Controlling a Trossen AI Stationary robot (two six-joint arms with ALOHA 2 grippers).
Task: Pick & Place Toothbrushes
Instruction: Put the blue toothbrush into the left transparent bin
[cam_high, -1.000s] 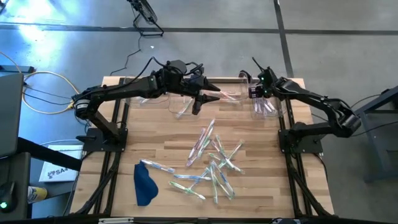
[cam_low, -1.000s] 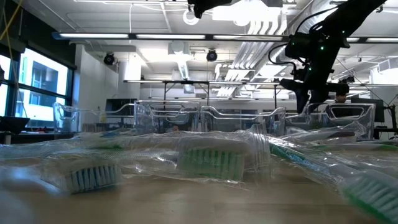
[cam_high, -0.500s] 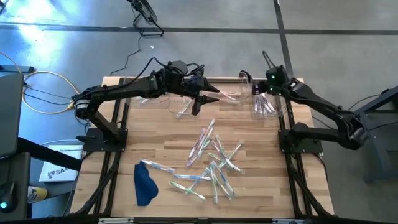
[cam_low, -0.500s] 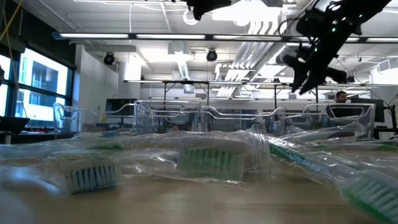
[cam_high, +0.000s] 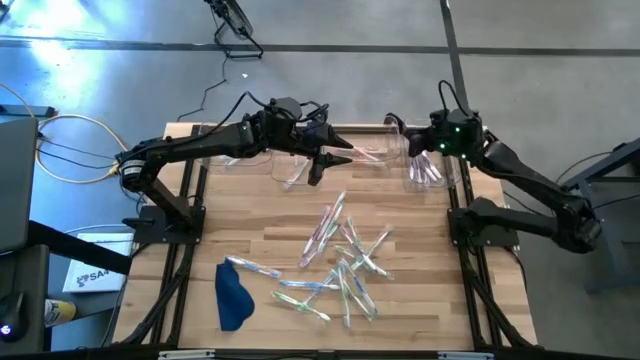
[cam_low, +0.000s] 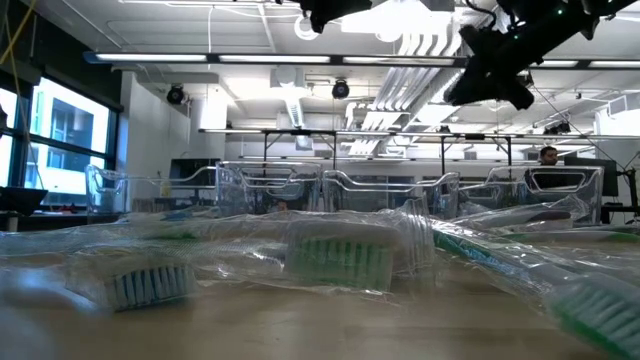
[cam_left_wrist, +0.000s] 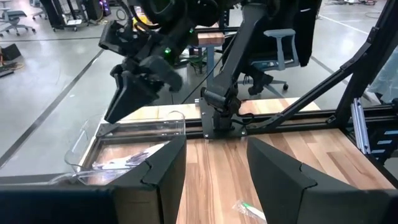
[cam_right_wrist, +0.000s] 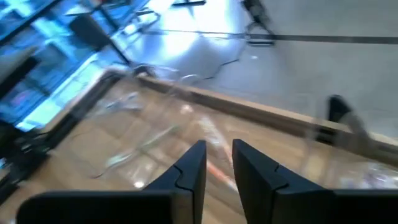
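Toothbrushes (cam_high: 345, 258): loose scatter mid-table, slightly toward the near edge, crossing and overlapping one another. Slim handles, pale pink, green, blue, whitish; each sealed in a clear glossy wrapper that catches the light. One or two lie apart to the left, just beside a dark blue cloth (cam_high: 232, 294). From table height the nearest ones fill the foreground: crinkled film, white-and-green bristle heads (cam_low: 338, 257).

More wrapped brushes already lie in the clear bins (cam_high: 383, 152) ranged along the far edge; pink handles show in the middle bin, pale ones in the right-hand bin (cam_high: 430, 170).

Left gripper (cam_high: 345, 158): held above the far-centre of the table, by the middle bins, pointing right. Fingers (cam_left_wrist: 163, 168) spread, bare wood showing between them, nothing held.

Right gripper (cam_high: 417, 145): raised above the right-hand bin at the far right corner. Fingers (cam_right_wrist: 190, 175) close together with only a narrow slit between, nothing visible in it. They are not pressed fully together.

Table (cam_high: 260, 235): light wood planks.
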